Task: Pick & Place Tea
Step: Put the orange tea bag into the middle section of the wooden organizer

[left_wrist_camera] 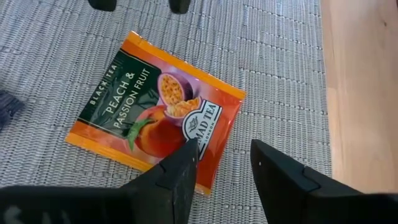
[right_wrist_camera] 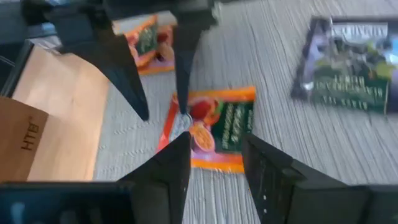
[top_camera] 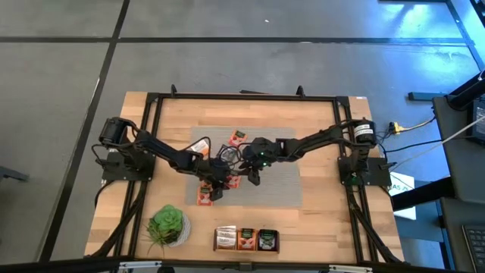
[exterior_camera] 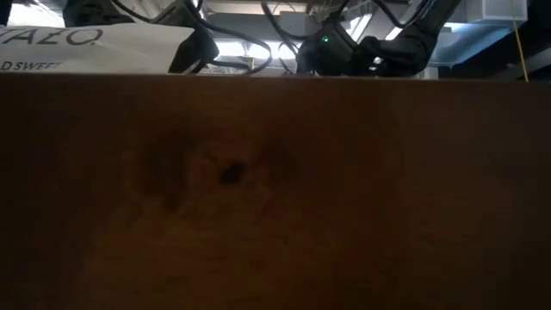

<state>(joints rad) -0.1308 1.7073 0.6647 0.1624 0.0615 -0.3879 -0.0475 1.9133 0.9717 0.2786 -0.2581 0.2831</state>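
Observation:
An orange tea sachet (left_wrist_camera: 155, 121) marked peach and passion fruit lies flat on the grey mat (left_wrist_camera: 273, 56); it also shows in the right wrist view (right_wrist_camera: 217, 124) and the high view (top_camera: 233, 182). My left gripper (left_wrist_camera: 224, 158) (top_camera: 220, 186) stands open at one corner of it, one fingertip (left_wrist_camera: 186, 152) over the sachet's edge. My right gripper (right_wrist_camera: 214, 162) (top_camera: 252, 178) is open on the opposite side, fingers pointing at the sachet and slanting down. More tea lies around: a dark purple sachet (right_wrist_camera: 345, 65) and another orange one (right_wrist_camera: 146, 40). My left gripper has one fingertip (right_wrist_camera: 181, 112) over the orange sachet's edge (left_wrist_camera: 202, 177), coming slanting down; I cannot tell whether it touches. The sachet lies flat on the mat. My right gripper touches nothing that shows.
A tray of boxed tea (top_camera: 246, 239) and a green potted plant (top_camera: 168, 225) stand at the near edge. More sachets (top_camera: 240, 136) (top_camera: 203, 196) lie on the mat. A cardboard box (right_wrist_camera: 25, 134) stands beside it. A brown wooden surface (exterior_camera: 275, 189) fills most of the low view.

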